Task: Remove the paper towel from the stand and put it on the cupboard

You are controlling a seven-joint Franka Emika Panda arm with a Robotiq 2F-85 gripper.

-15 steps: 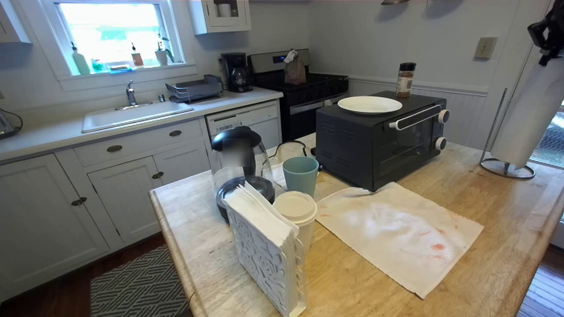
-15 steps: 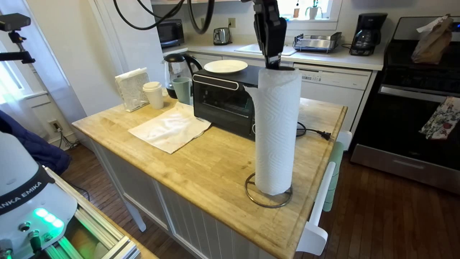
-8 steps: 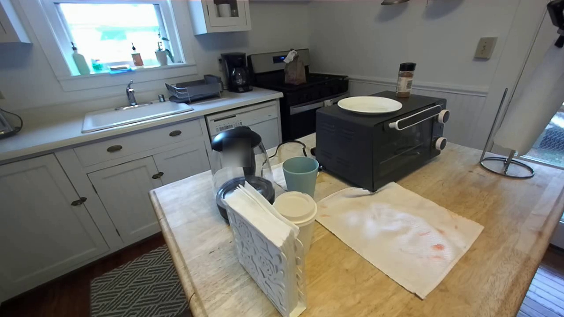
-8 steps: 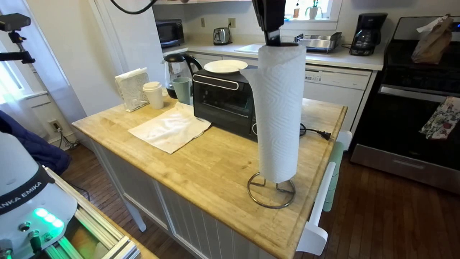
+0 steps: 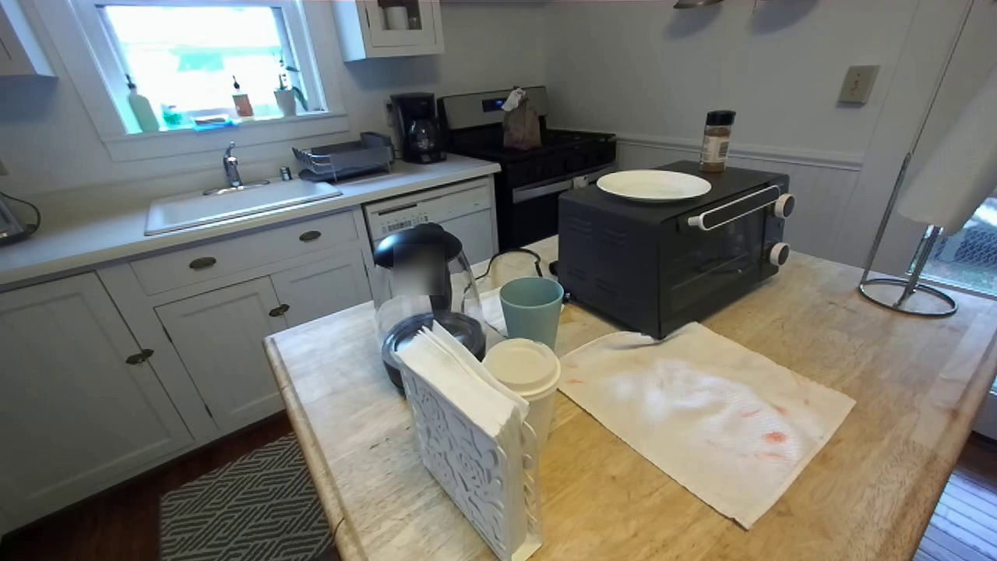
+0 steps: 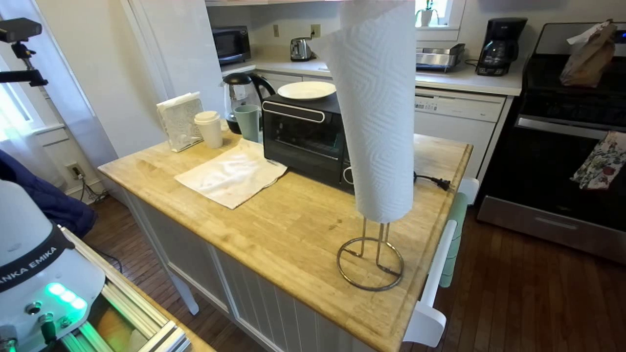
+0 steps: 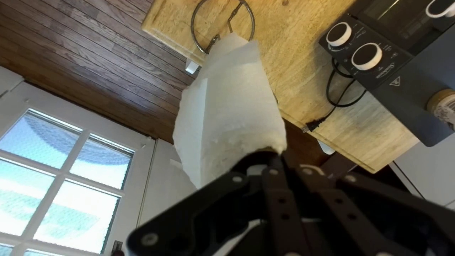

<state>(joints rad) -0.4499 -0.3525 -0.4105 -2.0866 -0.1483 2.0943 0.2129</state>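
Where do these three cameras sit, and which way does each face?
In an exterior view: near the napkin holder, facing the stove across the cupboard; no robot shows.
In an exterior view: seemingly near the robot base, which shows, facing the paper towel and coffee maker.
In the wrist view: mounted behind the gripper, which shows, looking along the paper towel toward the stand.
Both exterior views share the toaster oven.

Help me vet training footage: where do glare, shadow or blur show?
In an exterior view, the window is mostly blown out, and a boxy blur masks part of the glass kettle; in the wrist view, the door panes glare, while the gripper looks dark and soft; in an exterior view, embossing on the paper towel reads clearly.
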